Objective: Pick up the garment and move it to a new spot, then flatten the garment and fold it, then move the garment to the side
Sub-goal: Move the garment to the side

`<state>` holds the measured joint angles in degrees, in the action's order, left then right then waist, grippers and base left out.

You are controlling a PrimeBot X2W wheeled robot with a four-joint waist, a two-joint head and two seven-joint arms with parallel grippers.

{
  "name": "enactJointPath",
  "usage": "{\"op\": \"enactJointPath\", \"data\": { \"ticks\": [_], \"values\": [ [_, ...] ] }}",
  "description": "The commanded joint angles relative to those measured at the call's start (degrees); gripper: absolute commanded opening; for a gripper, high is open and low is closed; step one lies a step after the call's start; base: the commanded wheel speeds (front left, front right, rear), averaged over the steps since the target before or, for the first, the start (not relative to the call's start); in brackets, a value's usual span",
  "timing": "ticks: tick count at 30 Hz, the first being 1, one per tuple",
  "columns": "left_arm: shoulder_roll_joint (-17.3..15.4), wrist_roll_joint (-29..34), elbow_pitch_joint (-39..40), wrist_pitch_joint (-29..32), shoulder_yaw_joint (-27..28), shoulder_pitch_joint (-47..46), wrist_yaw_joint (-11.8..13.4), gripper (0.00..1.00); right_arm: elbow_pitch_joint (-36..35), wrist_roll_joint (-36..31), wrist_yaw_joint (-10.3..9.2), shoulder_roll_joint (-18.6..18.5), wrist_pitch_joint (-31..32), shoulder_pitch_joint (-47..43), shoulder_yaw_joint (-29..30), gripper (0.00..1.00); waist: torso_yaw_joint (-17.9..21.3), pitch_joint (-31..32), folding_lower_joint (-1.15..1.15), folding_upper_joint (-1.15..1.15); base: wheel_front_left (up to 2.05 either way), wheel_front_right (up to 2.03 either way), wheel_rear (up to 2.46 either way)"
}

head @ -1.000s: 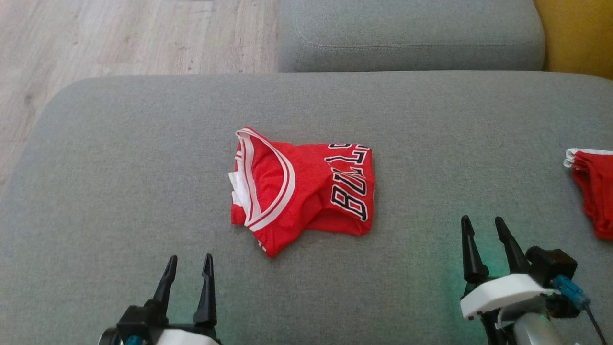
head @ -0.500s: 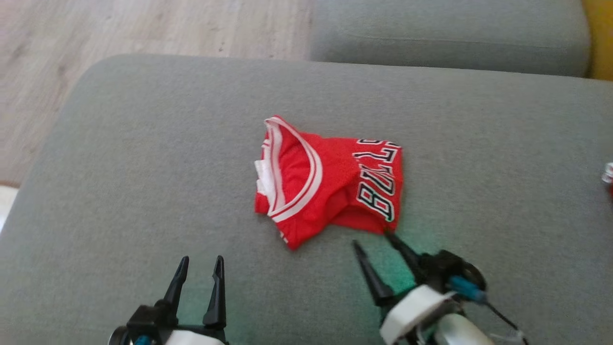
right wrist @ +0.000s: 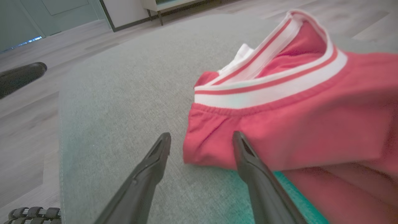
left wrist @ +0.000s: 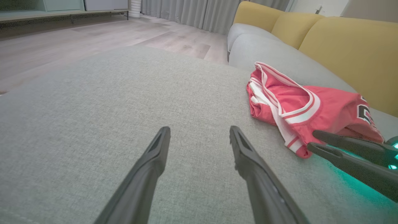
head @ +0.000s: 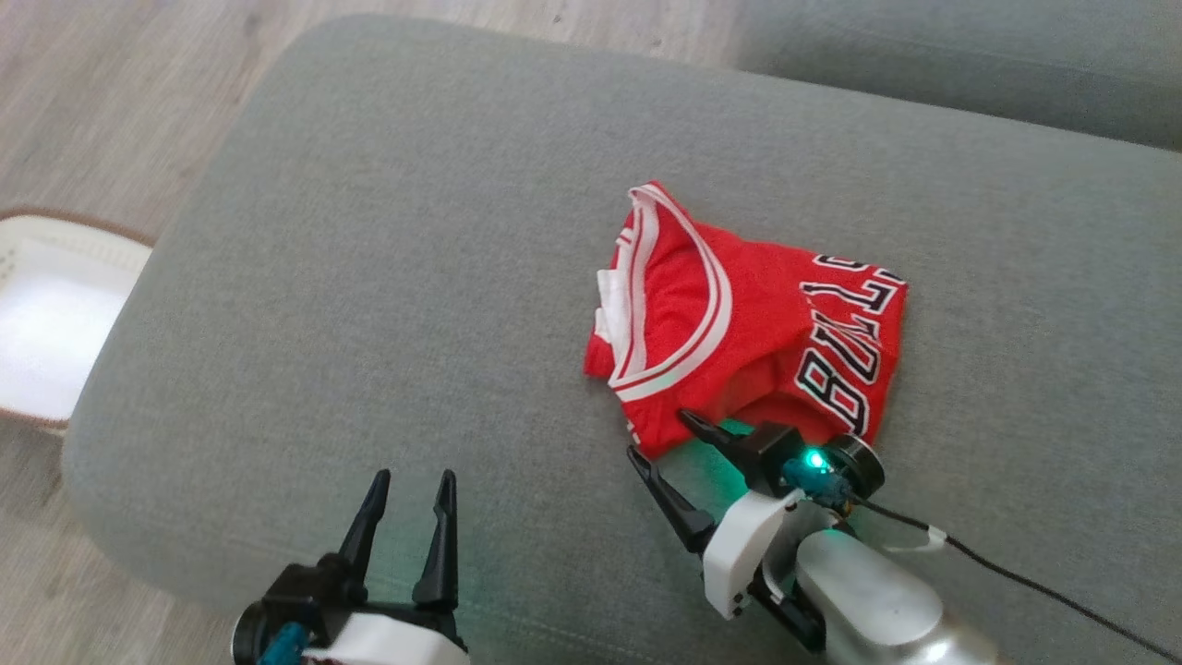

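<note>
Garment (head: 739, 319) on sofa cushion (head: 369, 277)

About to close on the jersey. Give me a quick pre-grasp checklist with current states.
1. Right pincer open: ok.
2. Jersey corner between its fingers: ok, by the right wrist view.
3. One finger under the cloth: cannot tell.
4. Left pincer open, apart from the jersey: ok.
5. Bare cushion left of the jersey for set-down: ok.
6. Jersey flat: not ok, bunched.
</note>
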<state>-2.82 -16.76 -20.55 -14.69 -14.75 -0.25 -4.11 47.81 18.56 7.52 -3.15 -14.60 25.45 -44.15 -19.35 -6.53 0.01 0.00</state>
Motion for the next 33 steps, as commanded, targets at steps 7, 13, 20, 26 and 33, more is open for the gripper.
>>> {"op": "enactJointPath", "data": {
  "ticks": [7, 13, 20, 26, 33],
  "values": [
    [-0.1, -1.4, 1.5, -0.3, 1.0, -3.2, 0.1, 1.0, 5.7, 4.0, -0.03, 0.3, 1.3, 4.8, -6.2, 0.0, -2.3, -3.0, -0.01, 0.0, 0.0, 0.0, 0.0],
    [-0.1, -1.5, 1.5, -0.3, 0.9, -3.9, 0.1, 1.0, 3.7, 8.1, -0.03, 0.3, 0.2, 7.4, -8.4, 0.0, -1.6, -3.4, -0.01, 0.0, 0.0, 0.0, 0.0],
    [-0.1, -1.1, 1.3, -0.3, 0.5, -4.6, -0.4, 1.0, -6.2, 13.0, -0.03, 0.3, -0.4, 10.8, -8.6, 0.0, -1.8, -3.3, -0.01, 0.0, 0.0, 0.0, 0.0],
    [-0.1, -0.7, 0.5, -0.3, -0.2, -5.0, -0.6, 1.0, -7.5, 18.4, -0.03, 0.3, -0.4, 11.8, -10.6, 1.0, -2.3, -2.7, -0.01, 0.0, 0.0, 0.0, 0.0],
    [-0.1, 0.3, 0.8, -0.3, 2.1, -5.1, -0.5, 1.0, -8.5, 12.7, -0.03, 0.3, -0.4, 11.0, -0.5, 1.0, 0.9, -1.1, -0.01, 0.0, 0.0, 0.0, 0.0]
  ]
}}
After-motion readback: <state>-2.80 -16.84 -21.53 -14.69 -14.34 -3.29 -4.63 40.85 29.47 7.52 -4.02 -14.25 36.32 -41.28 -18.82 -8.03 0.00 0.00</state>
